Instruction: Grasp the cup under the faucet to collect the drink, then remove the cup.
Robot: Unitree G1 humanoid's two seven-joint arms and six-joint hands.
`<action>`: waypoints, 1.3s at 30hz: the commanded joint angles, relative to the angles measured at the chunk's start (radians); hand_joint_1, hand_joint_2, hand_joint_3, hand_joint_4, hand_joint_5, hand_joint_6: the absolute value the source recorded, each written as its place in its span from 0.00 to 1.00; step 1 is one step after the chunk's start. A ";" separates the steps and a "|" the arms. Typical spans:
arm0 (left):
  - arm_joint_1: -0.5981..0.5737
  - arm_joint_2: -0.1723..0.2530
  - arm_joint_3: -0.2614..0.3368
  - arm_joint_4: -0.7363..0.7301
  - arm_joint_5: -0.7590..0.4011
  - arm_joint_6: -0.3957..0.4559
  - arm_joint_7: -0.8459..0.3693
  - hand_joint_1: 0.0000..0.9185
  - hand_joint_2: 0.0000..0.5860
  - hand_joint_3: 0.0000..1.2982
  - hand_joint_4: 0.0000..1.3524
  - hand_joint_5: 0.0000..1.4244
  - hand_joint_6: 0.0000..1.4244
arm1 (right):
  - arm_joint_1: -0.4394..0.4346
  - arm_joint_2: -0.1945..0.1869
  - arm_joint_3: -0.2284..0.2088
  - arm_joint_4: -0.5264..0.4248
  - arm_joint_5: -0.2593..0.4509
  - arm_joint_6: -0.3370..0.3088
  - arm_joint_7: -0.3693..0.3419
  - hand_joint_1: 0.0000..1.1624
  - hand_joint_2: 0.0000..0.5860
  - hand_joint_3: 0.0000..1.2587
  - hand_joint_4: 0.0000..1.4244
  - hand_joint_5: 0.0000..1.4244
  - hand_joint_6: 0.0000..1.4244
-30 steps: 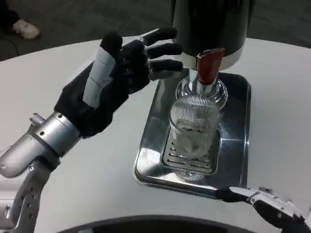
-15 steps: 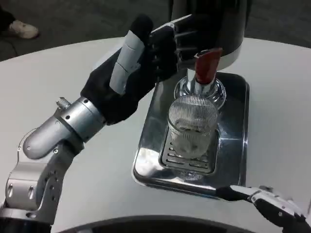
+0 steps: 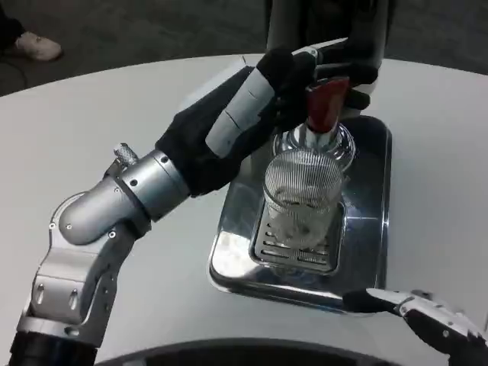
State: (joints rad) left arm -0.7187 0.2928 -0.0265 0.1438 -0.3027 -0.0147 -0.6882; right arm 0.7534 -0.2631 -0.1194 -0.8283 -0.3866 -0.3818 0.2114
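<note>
A clear ribbed glass cup [image 3: 303, 200] stood upright on the slotted metal grate [image 3: 293, 245] of a shiny silver drip tray [image 3: 367, 229]. The tray sat on the round white table [image 3: 107, 122]. The cup was right under the faucet, which had a red tap handle [image 3: 325, 104] and a shiny round metal base [image 3: 341, 141]. Behind the tap stood the big dark drink dispenser [image 3: 328, 27]. The cup looked mostly see-through, and it was hard to tell how much drink was inside it. The left hand [image 3: 263, 107] reached in from the left, at the end of a silver forearm [image 3: 126, 198]. The hand was up at the tap, above the rim of the cup and not touching the cup. Its fingers [image 3: 335, 57] stretched out toward the tap handle and the front of the dispenser, a little apart from each other. It was hard to tell if they were pressing on the red handle or were only close to it. The right hand [image 3: 427, 324] lay low at the bottom right corner, near the front edge of the tray. One white and black finger [image 3: 374, 301] pointed toward the tray. That hand held nothing.
</note>
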 commanded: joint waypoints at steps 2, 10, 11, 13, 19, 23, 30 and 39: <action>0.006 0.001 -0.012 0.006 0.022 -0.031 -0.020 0.00 0.10 0.16 0.15 0.19 0.15 | 0.005 0.006 0.002 0.004 0.004 -0.019 -0.007 0.56 0.91 0.23 0.19 0.14 0.07; 0.002 0.008 -0.016 0.033 0.035 -0.062 -0.031 0.00 0.10 0.16 0.15 0.19 0.14 | 0.003 0.010 0.016 0.004 -0.003 -0.016 -0.007 0.56 0.91 0.23 0.19 0.14 0.07; 0.002 0.008 -0.016 0.034 0.036 -0.065 -0.031 0.00 0.10 0.16 0.15 0.19 0.14 | 0.002 0.010 0.017 0.003 -0.004 -0.016 -0.007 0.56 0.91 0.23 0.19 0.14 0.07; 0.002 0.003 -0.014 0.036 0.038 -0.071 -0.029 0.00 0.10 0.16 0.15 0.19 0.14 | 0.002 0.013 0.019 0.003 -0.006 -0.015 -0.006 0.56 0.91 0.23 0.19 0.14 0.07; 0.003 -0.022 0.000 0.035 0.032 -0.081 -0.010 0.00 0.10 0.17 0.15 0.19 0.13 | 0.002 0.014 0.021 0.000 -0.008 -0.014 -0.003 0.56 0.91 0.23 0.19 0.14 0.07; -0.001 -0.028 0.002 0.035 0.035 -0.086 -0.007 0.00 0.10 0.17 0.15 0.18 0.13 | 0.005 0.014 0.016 -0.002 -0.005 -0.015 -0.004 0.56 0.91 0.23 0.19 0.14 0.07; -0.006 -0.035 0.005 0.029 0.044 -0.112 -0.002 0.00 0.10 0.18 0.15 0.18 0.11 | 0.010 0.015 0.016 -0.001 -0.003 -0.017 -0.005 0.56 0.91 0.23 0.19 0.14 0.07; -0.017 -0.037 0.000 0.020 0.063 -0.138 0.013 0.00 0.10 0.18 0.15 0.19 0.11 | 0.009 0.016 0.017 0.000 -0.003 -0.016 -0.004 0.56 0.91 0.23 0.19 0.14 0.07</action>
State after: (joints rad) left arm -0.7188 0.2557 -0.0218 0.1718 -0.2579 -0.1256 -0.6781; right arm 0.7508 -0.2487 -0.1027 -0.8283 -0.3888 -0.3818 0.2114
